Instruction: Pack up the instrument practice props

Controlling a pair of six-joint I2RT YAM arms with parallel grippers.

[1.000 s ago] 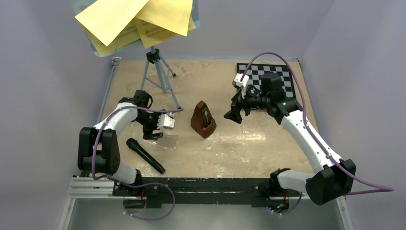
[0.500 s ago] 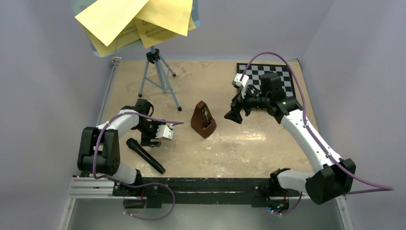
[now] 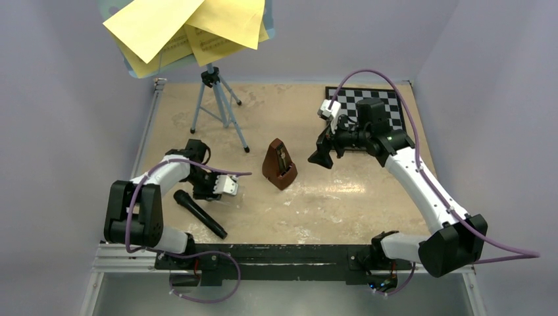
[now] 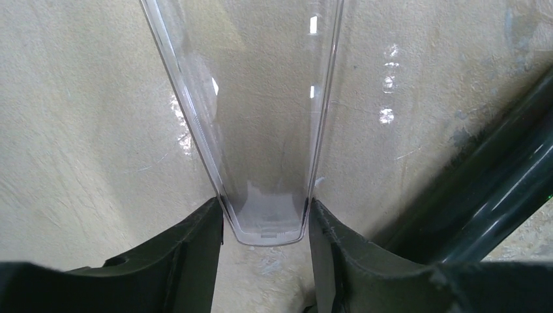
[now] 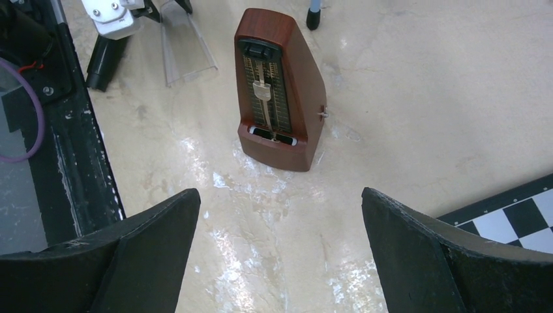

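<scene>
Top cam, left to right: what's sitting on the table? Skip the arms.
Microphone → metronome → chessboard. Left out: music stand and clear cover, since both overlap the microphone's span sideways.

Behind and left of the metronome, the stand's tray is cut off by the top edge and mostly covered by yellow sheets, their print too small to read. Behind and right of it, the right arm hides part of the chessboard. Left of it, the clear cover runs off the wrist view's top; the left pincer grips it.
</scene>
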